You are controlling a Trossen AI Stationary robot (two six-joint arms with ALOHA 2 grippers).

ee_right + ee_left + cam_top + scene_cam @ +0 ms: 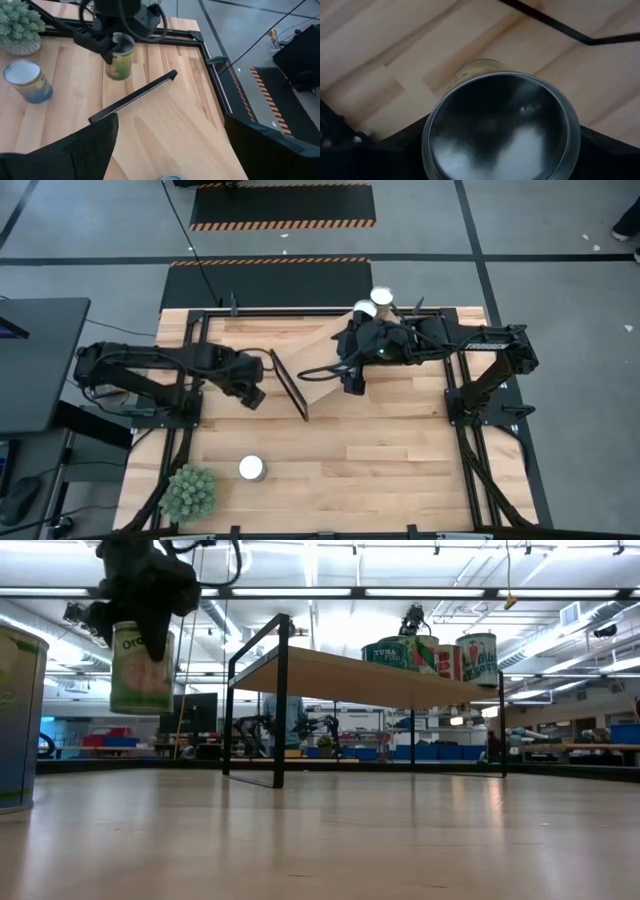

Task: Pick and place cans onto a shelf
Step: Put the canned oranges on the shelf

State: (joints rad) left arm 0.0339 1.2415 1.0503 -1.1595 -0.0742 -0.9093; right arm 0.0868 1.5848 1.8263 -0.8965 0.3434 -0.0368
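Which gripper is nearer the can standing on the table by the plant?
Left. The left gripper, holding a green-labelled can in the air, hangs beside the shelf's near end, closer to the standing can. The right gripper is over the shelf, farther off.

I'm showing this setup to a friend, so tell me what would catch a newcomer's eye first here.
Most striking is the left claw holding a green-labelled metal can in the air, off the tabletop, beside the near end of the long light-wood shelf with black metal end frames. Next, a cluster of colourful labelled cans stands at the shelf's far end, where the right claw hovers open above the plank.
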